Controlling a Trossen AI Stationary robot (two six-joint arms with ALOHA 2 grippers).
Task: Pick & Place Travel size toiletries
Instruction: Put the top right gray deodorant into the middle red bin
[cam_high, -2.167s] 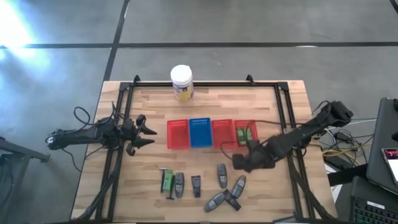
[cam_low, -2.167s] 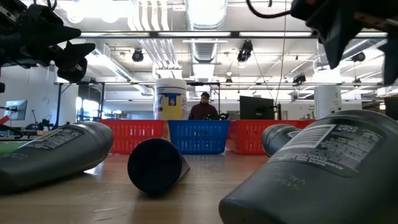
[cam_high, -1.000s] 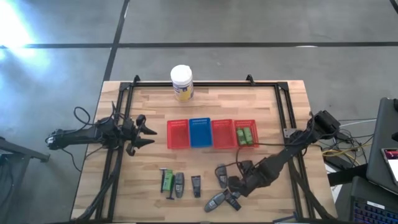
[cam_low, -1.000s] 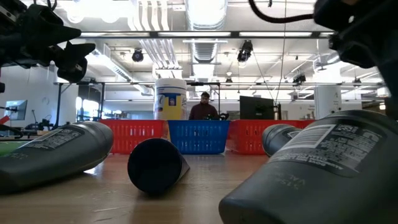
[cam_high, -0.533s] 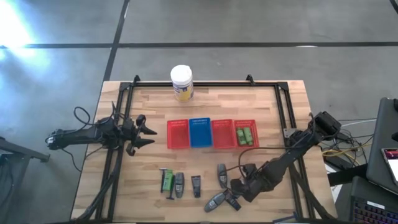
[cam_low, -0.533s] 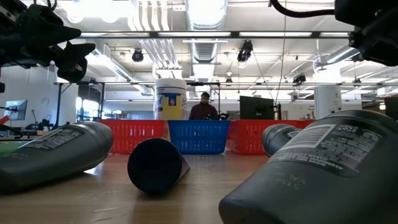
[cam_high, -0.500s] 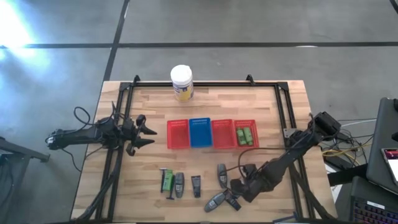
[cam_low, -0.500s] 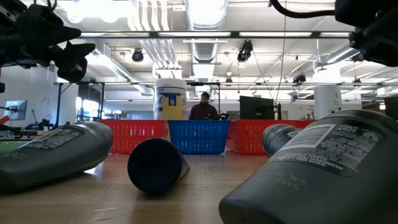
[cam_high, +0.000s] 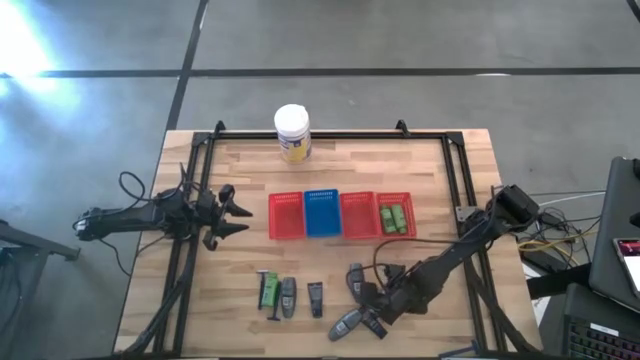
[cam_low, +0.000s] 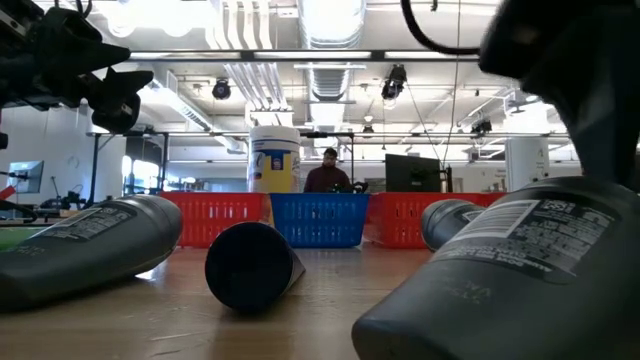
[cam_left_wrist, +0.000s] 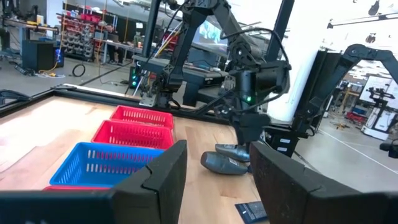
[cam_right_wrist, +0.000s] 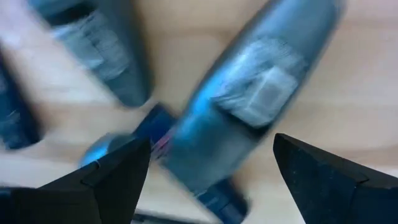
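Two green toiletries (cam_high: 394, 218) already lie in the far-right red basket (cam_high: 395, 198), so we judge the job begun but far from finished. Going left to right, we find the left gripper (cam_high: 234, 213) waiting at the table's left edge, well apart from everything, its fingers parted with nothing between them. Next we pass the white jar (cam_high: 292, 133) at the back edge, then the row of baskets: a red basket (cam_high: 286, 216), the blue basket (cam_high: 322, 213) and a second red basket (cam_high: 357, 214), none of which we can see anything in. Along the near edge sit the loose pieces we count as left to do: a green tube (cam_high: 268, 290), a grey tube (cam_high: 288, 297) touching it, a dark tube (cam_high: 315, 298) a little apart, then a cluster of grey tubes (cam_high: 348, 322) and a dark piece or two. Over that cluster we see the right gripper (cam_high: 371, 300) down low, and from its wrist view the fingers (cam_right_wrist: 112, 177) stand wide on either side of a grey tube (cam_right_wrist: 249, 118) lying across a dark piece, not clamped on it. We reckon this is the next pick lining up, with at least eight items to clear, though the overlapping tubes there could get nudged.
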